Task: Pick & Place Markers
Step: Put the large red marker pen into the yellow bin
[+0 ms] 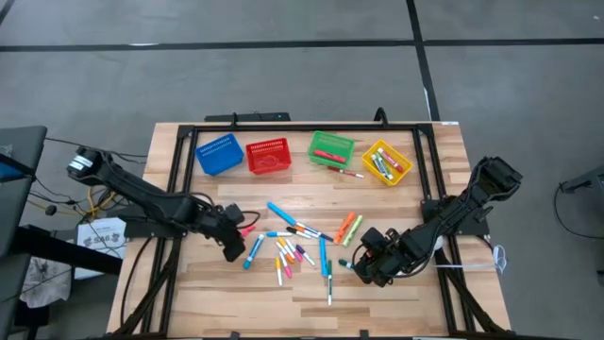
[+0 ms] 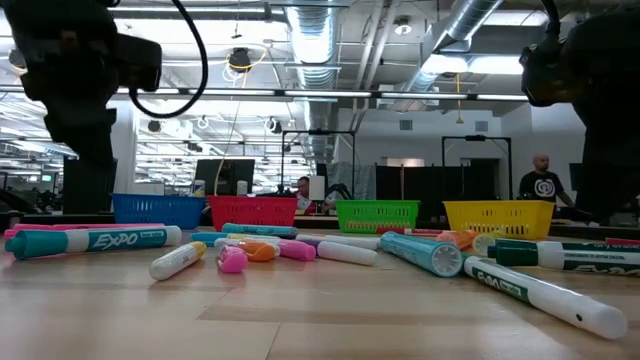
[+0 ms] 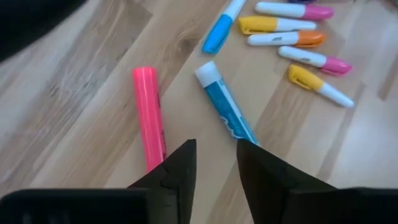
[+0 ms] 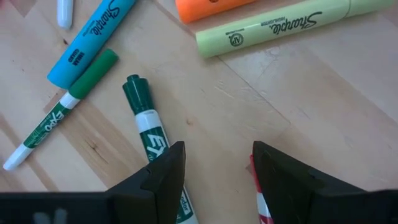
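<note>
Many markers (image 1: 300,244) lie scattered flat on the wooden table's middle. My left gripper (image 1: 236,250) hovers at the pile's left end, open and pointing steeply down. In the left wrist view its fingers (image 3: 216,158) frame bare wood, with a pink marker (image 3: 149,118) on one side and a blue marker (image 3: 224,111) on the other. My right gripper (image 1: 361,266) stands open at the pile's right end. In the right wrist view its gap (image 4: 217,165) is over bare wood; a dark green marker (image 4: 144,127) runs under one finger and a red marker (image 4: 259,200) peeks out by the other.
Along the table's far side stand a blue basket (image 1: 219,154), a red basket (image 1: 268,157), a green basket (image 1: 331,148) and a yellow basket (image 1: 387,162) that holds several markers. One marker (image 1: 347,173) lies on the table between the green and yellow baskets. A black frame borders the table.
</note>
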